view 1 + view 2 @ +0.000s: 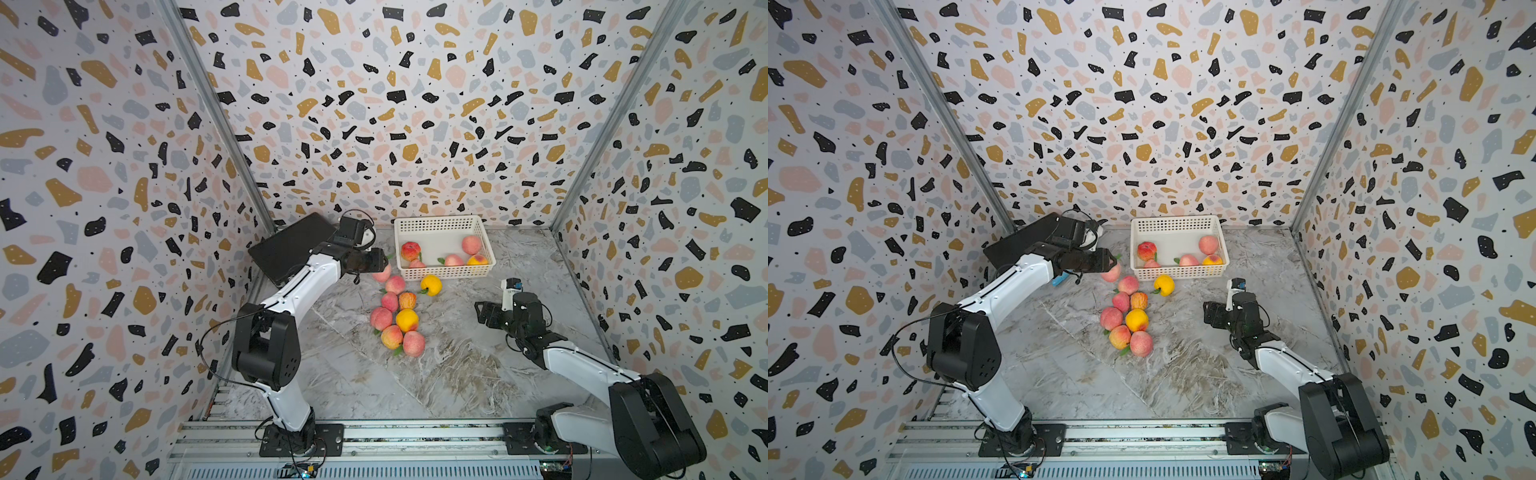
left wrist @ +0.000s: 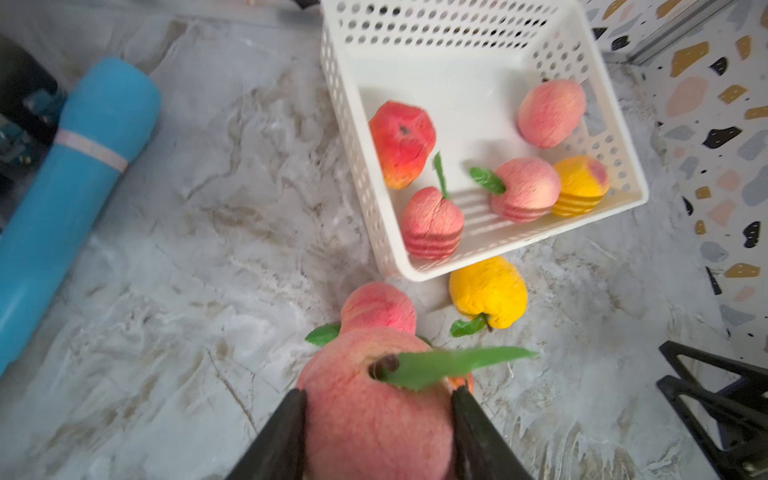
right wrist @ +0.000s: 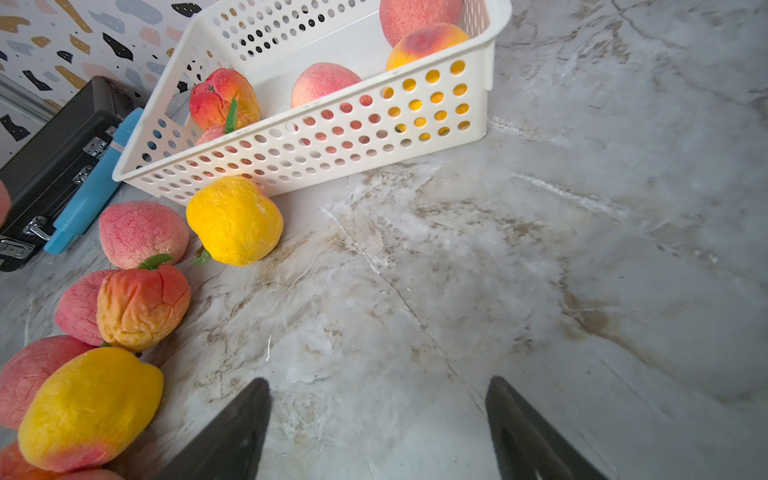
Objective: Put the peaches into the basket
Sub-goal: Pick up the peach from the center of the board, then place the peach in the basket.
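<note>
Left claw pinching a pink peach by its sides, leaf up, just off the near-left corner of the basket. Grasp step looks done.
Next: lift, carry far-right over the near wall, release on bare floor between the five peaches inside.
Right claw spread, empty, near right.

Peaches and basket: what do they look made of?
Peaches: probably soft foam or similar, matte; the skin is wrinkled and dented, and the leaves look like fabric or plastic. Basket: rigid moulded plastic, white, faint sheen; regular round holes, smooth rounded rim.
</note>
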`<state>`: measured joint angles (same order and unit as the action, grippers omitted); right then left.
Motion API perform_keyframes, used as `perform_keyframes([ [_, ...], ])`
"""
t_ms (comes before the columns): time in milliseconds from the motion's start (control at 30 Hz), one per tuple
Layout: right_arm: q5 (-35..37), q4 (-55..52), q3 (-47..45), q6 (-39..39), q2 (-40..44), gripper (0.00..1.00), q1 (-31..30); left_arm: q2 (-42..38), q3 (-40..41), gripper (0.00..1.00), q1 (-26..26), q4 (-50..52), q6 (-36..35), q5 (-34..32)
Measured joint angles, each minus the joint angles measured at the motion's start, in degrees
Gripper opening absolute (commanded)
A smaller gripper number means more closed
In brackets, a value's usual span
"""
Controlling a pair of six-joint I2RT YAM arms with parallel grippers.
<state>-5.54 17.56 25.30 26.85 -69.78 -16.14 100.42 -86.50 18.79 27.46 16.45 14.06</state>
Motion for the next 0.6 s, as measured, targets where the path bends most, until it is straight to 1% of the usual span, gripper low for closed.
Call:
perform_keyframes([
  [267, 0.0, 0.0, 0.0, 0.0, 0.0, 0.83, 0.0, 8.5, -13.3, 0.42, 2.0, -0.1, -2.6, 0.2],
  [467, 0.0, 0.3, 0.0, 0.3, -0.7, 0.83, 0.0, 18.0, -22.7, 0.42, 3.5, -0.9, -5.3, 0.2],
  [600, -0.1, 0.9, 0.0, 0.5, -1.6, 0.83, 0.0, 25.3, -30.6, 0.42, 3.9, -1.4, -6.9, 0.2],
])
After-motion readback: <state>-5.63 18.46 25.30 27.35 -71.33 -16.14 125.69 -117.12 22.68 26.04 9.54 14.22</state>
